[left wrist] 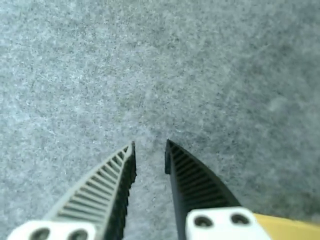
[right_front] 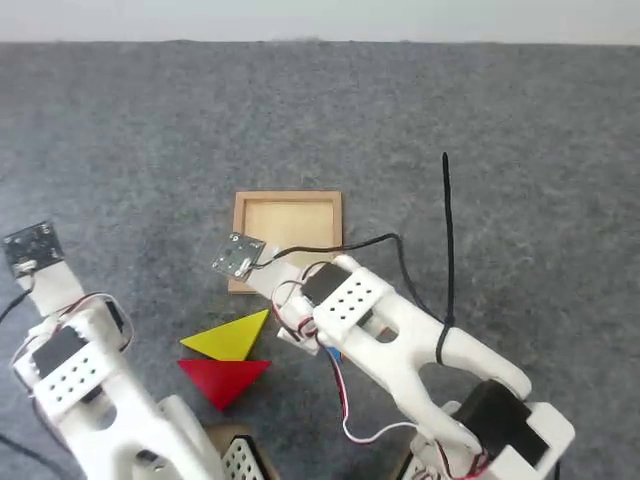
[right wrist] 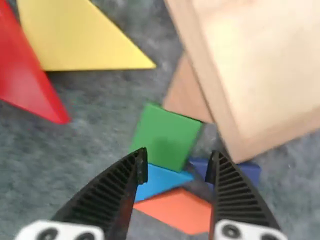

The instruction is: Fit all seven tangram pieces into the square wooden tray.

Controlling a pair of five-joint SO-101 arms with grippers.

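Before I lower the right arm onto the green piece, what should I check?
1. Right arm's fingers open: ok.
2. Green piece lined up between them: ok.
3. Green piece free of neighbours: not ok, it abuts the light blue piece and lies close to the tray.
4. Visible tray floor bare for placing: ok.
5. Left arm's fingers out of the way, empty over carpet: ok.
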